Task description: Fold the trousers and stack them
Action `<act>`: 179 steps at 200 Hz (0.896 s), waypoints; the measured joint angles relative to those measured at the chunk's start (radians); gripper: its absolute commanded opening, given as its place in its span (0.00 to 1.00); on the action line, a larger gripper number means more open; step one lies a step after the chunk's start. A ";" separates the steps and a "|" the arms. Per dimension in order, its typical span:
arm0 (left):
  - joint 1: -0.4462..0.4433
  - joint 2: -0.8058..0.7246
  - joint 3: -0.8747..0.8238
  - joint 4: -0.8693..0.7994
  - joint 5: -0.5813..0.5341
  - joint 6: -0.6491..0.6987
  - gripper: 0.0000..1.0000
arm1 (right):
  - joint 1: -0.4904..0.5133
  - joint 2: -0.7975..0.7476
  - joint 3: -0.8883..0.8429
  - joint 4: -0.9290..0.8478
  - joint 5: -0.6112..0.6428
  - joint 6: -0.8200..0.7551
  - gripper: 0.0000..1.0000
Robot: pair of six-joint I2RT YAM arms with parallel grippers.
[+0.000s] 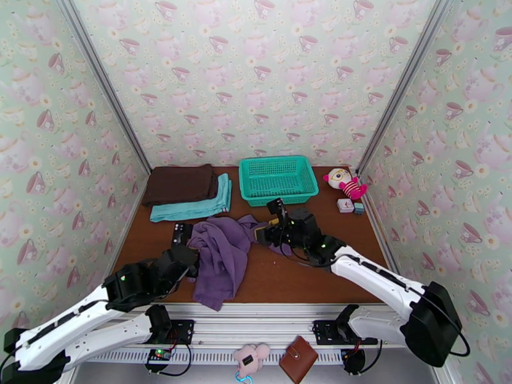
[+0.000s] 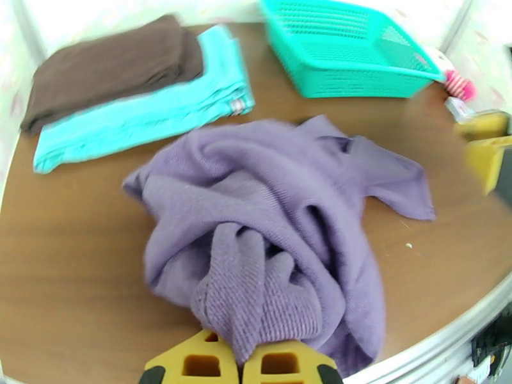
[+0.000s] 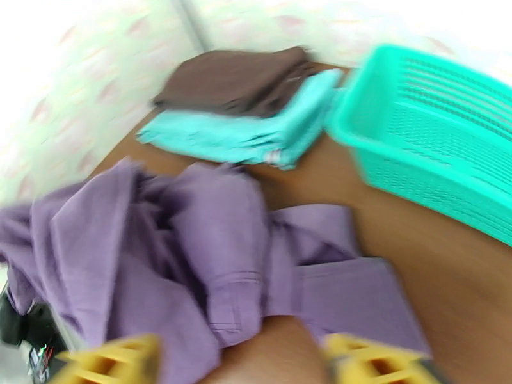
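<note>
Pinching trousers at table edge, left hand, room rightward

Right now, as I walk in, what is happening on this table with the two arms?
Two robot arms are working on the purple trousers, which lie crumpled on the table, not yet folded. The left gripper is shut on a bunch of the fabric. The right gripper hovers open at their right end, holding nothing. A brown garment lies folded on a teal garment at the back left, beside a teal basket.
</note>
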 measured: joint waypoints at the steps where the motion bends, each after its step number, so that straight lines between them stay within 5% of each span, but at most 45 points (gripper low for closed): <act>1: 0.000 0.001 0.005 0.001 0.001 0.004 0.00 | 0.004 0.006 0.000 0.003 -0.006 0.002 0.89; 36: 0.027 0.069 0.223 0.044 0.045 0.143 0.00 | 0.111 0.148 0.020 0.026 -0.086 -0.006 0.98; 59: 0.041 0.113 0.288 0.055 0.050 0.197 0.00 | 0.160 0.222 0.053 0.034 -0.117 -0.007 0.88; 66: 0.046 0.124 0.294 0.055 0.050 0.208 0.00 | 0.169 0.239 0.065 0.034 -0.117 -0.005 0.74; 84: 0.055 0.150 0.296 0.052 0.043 0.229 0.00 | 0.184 0.279 0.103 0.028 -0.109 -0.007 0.13; 91: 0.059 0.154 0.296 0.050 0.035 0.232 0.00 | 0.185 0.288 0.116 0.021 -0.092 -0.008 0.00; 135: 0.154 0.151 0.345 -0.018 -0.109 0.239 0.00 | 0.180 0.256 0.118 -0.002 0.057 -0.009 0.00; 149: 0.220 0.145 0.357 -0.032 -0.129 0.241 0.00 | 0.173 0.217 0.103 -0.001 0.105 -0.004 0.38; 179: 0.344 0.117 0.360 -0.071 -0.144 0.240 0.00 | 0.151 0.141 0.074 -0.002 0.209 0.001 0.66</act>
